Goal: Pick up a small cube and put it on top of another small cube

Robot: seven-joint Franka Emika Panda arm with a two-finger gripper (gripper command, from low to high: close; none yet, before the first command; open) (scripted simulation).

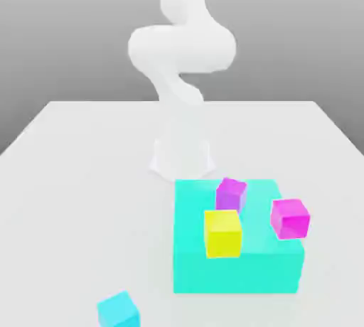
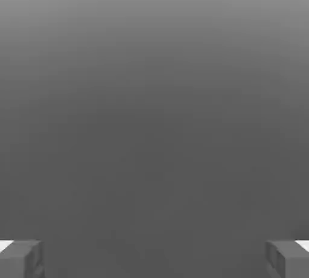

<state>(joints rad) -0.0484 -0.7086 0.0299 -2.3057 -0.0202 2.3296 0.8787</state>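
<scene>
White worktop (image 1: 71,176) carries all items seen in the exterior view. Small sky-cyan cube (image 1: 118,311) lies on the worktop at about 7 o'clock from the large turquoise block (image 1: 238,269), well apart from it and with bare worktop between them. Turquoise block stands at about 5 o'clock from the arm base (image 1: 182,155), just in front of it. Yellow cube (image 1: 223,233) rests at the block's front edge. Purple cube (image 1: 231,194) sits at about 12 o'clock from the yellow cube, close to it; whether they touch cannot be told. Magenta cube (image 1: 290,218) sits at about 3 o'clock from the yellow cube, near the block's far side edge, apart from both others. White arm (image 1: 181,48) rises upright from its base, with its upper links folded high above the worktop. In the hand view, the hand (image 2: 154,258) is released: two grey fingertips (image 2: 21,258) stand wide apart with nothing between them, facing a plain grey background.
</scene>
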